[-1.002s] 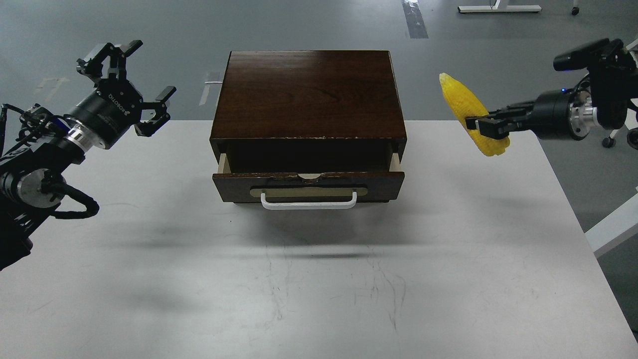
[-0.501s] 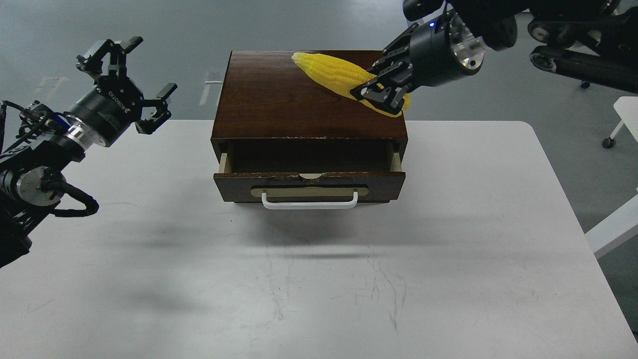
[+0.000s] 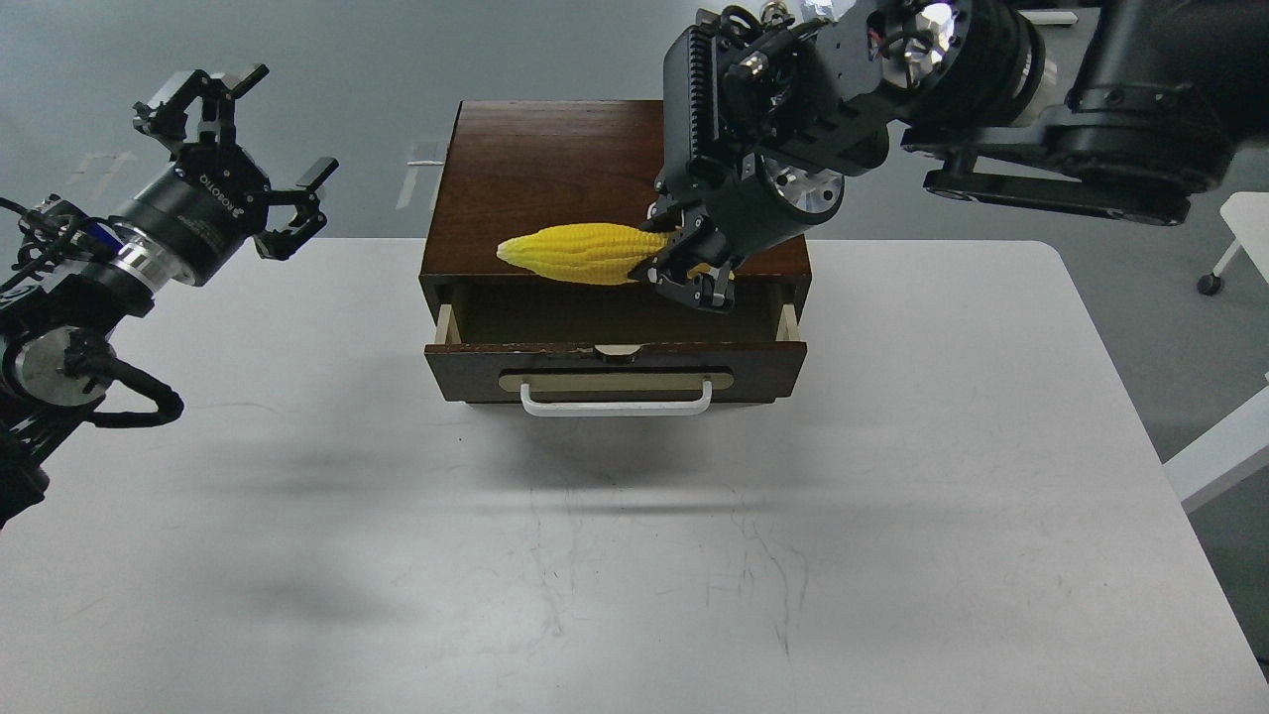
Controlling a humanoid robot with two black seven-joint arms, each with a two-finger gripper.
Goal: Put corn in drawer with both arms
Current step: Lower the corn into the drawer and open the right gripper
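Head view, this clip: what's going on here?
The right end effector is shut on the thick end of the corn, holding it roughly level above the open drawer of the dark wooden cabinet, pointed tip toward the left. The corn is not yet inside. The left end effector hangs open and empty off to the left, above the table's far left edge, clear of the cabinet.

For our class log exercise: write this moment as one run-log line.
right claw: shut on corn | corn: level, above open drawer | left claw: open, empty, off to the side
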